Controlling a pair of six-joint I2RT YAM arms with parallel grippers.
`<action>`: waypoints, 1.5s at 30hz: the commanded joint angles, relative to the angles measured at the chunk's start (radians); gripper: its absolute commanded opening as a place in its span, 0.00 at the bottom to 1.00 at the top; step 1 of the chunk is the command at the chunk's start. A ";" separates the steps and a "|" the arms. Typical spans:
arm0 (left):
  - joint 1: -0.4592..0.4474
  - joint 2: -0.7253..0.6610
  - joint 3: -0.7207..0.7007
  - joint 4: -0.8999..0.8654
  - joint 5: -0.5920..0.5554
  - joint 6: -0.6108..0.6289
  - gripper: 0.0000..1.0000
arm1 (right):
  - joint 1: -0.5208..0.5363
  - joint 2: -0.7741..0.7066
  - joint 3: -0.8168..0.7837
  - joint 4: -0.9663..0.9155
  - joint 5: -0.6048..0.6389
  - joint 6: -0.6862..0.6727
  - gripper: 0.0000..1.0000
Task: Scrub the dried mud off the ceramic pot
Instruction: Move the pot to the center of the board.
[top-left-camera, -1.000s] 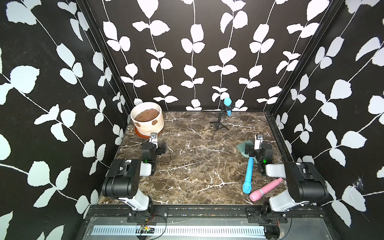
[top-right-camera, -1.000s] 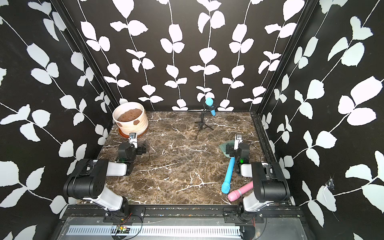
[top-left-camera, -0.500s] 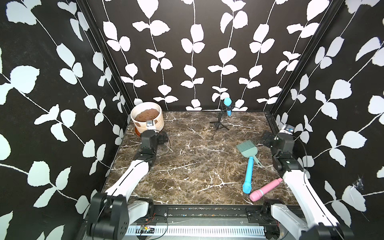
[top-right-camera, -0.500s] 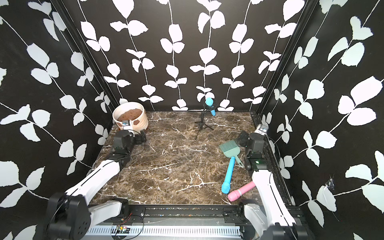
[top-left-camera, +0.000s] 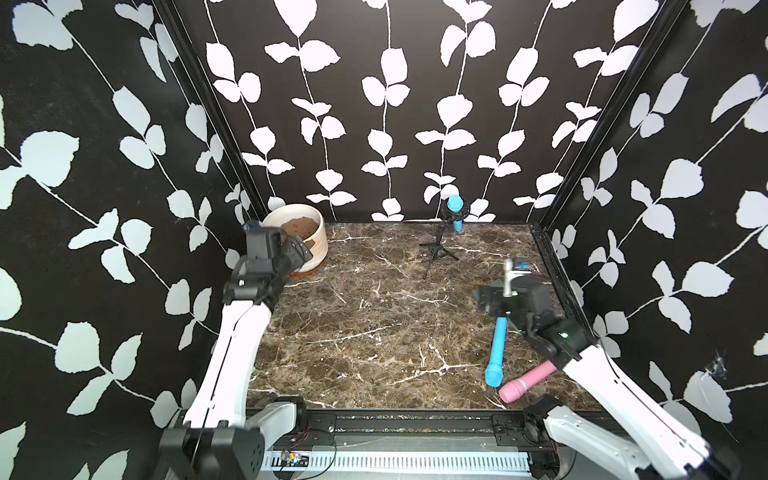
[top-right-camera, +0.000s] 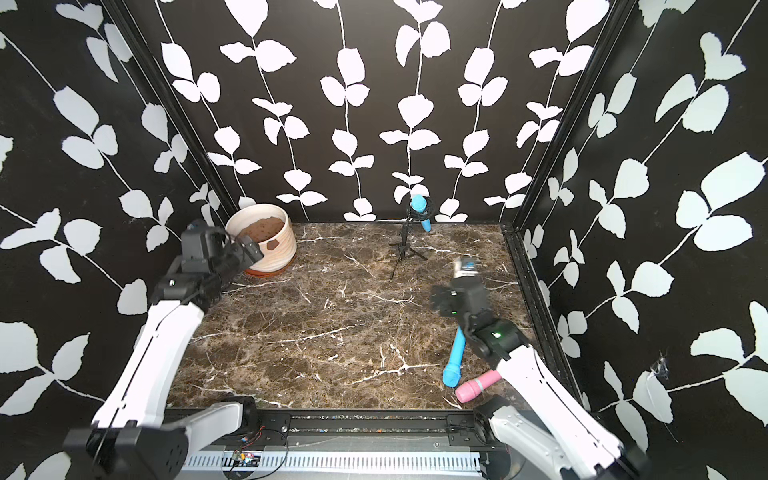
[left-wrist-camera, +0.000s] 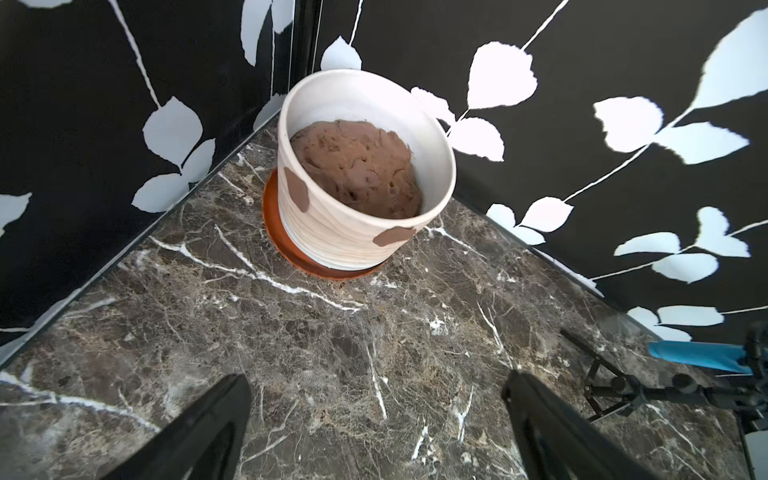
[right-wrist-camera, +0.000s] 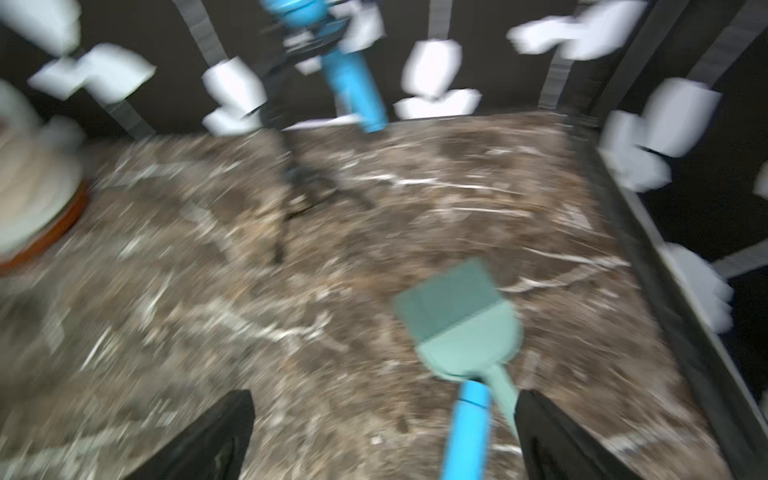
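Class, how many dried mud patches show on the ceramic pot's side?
2. One dried mud patch and a second patch, apart on the ceramic pot's ribbed side near the rim; its far side is hidden.

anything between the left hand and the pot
No. In the left wrist view only bare marble tabletop lies between the open left hand and the ceramic pot.

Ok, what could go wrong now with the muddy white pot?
The cream ribbed ceramic pot is full of brown soil; a hard push from the open left end effector might tip it. The green brush lies off-centre under the open right end effector, so a grab might slip. Carrying it across could knock over the blue microphone on its black tripod.
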 joint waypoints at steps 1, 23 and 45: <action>0.008 0.128 0.113 -0.211 -0.066 0.037 0.98 | 0.144 0.107 0.050 0.077 -0.026 -0.147 1.00; 0.070 0.751 0.722 -0.404 -0.141 -0.133 0.71 | 0.381 0.515 0.383 -0.007 -0.266 -0.345 1.00; 0.071 0.811 0.705 -0.438 -0.139 -0.268 0.34 | 0.379 0.594 0.503 0.002 -0.362 -0.434 1.00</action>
